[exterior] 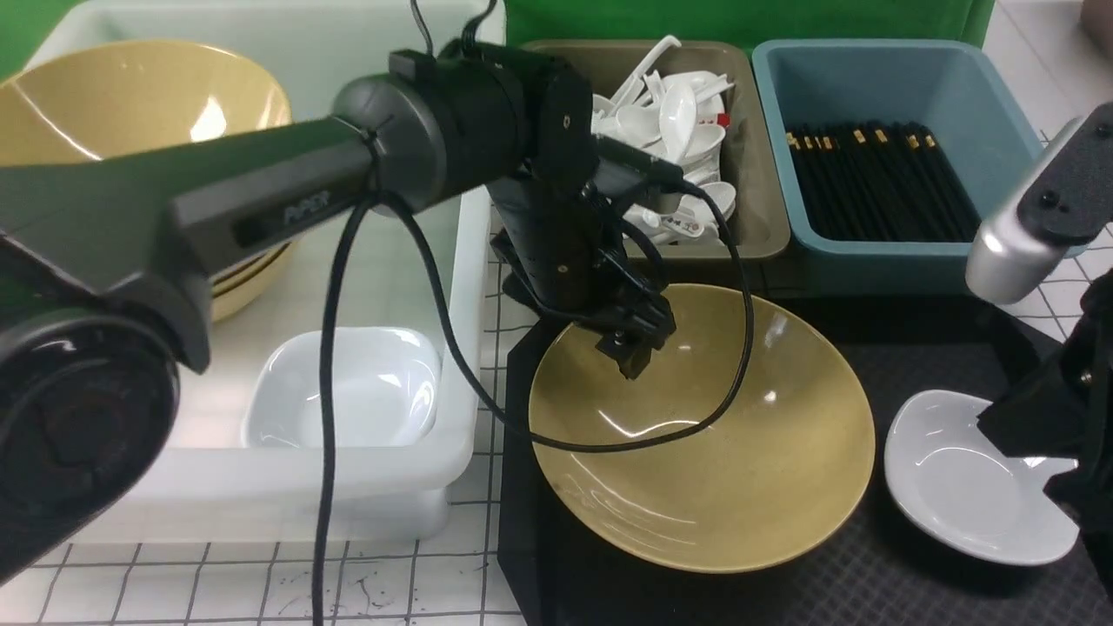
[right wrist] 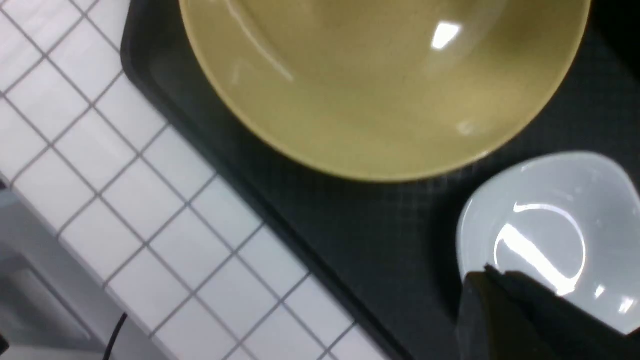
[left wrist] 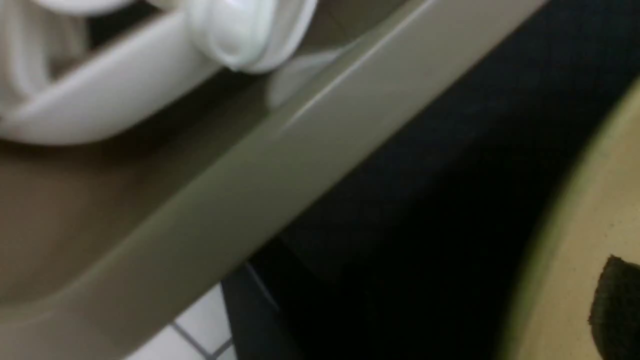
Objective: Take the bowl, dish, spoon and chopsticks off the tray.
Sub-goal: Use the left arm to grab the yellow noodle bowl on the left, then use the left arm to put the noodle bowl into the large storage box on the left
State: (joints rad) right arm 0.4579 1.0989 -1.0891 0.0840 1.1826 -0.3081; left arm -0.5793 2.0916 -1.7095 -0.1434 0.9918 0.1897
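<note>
My left gripper [exterior: 635, 343] hangs over the far left rim of the large glossy mustard-yellow bowl [exterior: 722, 469], and I cannot tell whether its jaws are apart or together. The bowl sits on the flat black cross-hatched plastic tray [exterior: 556, 591]. Near it, on the tray's right part, lies the small glossy white rounded-square dish [exterior: 965, 487], tilted. My right gripper [exterior: 1013, 435] is well above the dish's right rim, jaws nearly together and not pinching that rim. Behind the tray, white soup spoons [exterior: 678, 113] are heaped in an olive-brown plastic bin [exterior: 765, 226], and black chopsticks with gold bands [exterior: 878, 183] lie in a blue plastic bin [exterior: 1000, 87]. To my left, a translucent white tub [exterior: 469, 261] holds a stack of yellow bowls [exterior: 130, 104] and another white dish [exterior: 348, 391]
</note>
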